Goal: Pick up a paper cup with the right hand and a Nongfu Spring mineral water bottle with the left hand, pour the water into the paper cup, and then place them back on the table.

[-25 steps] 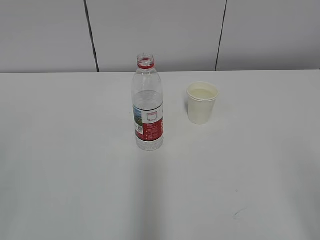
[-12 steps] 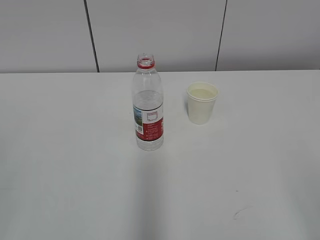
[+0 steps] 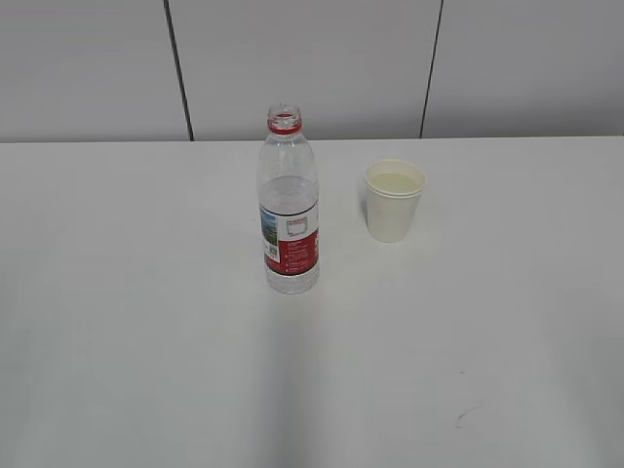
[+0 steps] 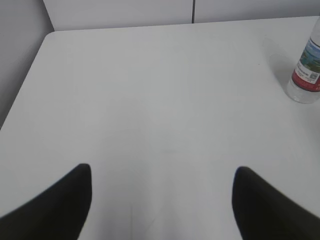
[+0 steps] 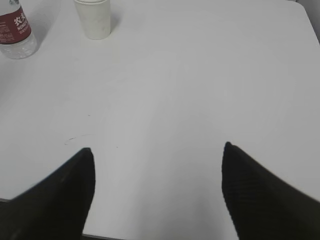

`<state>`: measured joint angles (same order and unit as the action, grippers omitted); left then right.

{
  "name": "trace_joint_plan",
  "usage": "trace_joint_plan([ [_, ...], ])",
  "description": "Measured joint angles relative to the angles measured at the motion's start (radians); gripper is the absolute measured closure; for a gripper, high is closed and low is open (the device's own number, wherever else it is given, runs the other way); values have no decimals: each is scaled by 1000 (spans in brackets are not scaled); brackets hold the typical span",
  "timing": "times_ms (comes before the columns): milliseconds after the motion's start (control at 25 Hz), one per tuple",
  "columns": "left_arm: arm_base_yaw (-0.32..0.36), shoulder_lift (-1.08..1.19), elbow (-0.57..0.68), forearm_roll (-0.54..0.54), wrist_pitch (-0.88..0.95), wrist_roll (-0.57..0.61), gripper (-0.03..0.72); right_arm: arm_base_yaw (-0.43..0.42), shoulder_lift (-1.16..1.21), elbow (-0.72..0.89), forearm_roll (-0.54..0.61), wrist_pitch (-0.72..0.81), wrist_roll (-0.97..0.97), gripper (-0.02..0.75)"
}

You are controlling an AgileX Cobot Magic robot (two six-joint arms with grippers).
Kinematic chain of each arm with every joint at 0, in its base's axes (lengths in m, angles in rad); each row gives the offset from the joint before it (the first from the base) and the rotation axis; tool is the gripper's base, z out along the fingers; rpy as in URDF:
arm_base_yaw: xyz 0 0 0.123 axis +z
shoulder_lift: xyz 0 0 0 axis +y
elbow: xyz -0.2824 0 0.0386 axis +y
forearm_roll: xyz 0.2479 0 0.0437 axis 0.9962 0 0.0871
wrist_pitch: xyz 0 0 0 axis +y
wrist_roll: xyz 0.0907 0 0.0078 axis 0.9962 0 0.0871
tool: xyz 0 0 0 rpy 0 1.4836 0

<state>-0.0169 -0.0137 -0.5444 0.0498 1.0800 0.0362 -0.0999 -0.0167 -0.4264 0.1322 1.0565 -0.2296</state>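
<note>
On the table [image 3: 146, 322] the uncapped Nongfu Spring mineral water bottle [image 3: 289, 205] stands upright; left hand [image 4: 162, 200] and right hand [image 5: 157, 187] gape, empty.

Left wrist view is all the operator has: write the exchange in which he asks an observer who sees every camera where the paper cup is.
Operator: I see only the bottle's base. Is there a cup?
Observer: Yes, the paper cup stands upright to the right of the bottle, apart from it.
Operator: Is the bottle capped?
Observer: No, its red-ringed neck is open.
Operator: Where is the right gripper?
Observer: The right gripper is open, over bare table, short of the cup.
</note>
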Motion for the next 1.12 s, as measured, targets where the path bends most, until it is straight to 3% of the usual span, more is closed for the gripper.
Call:
trace_joint_plan([
  [1120, 0, 0, 0, 0, 0, 0, 169, 0, 0, 0, 0, 2, 0, 156],
])
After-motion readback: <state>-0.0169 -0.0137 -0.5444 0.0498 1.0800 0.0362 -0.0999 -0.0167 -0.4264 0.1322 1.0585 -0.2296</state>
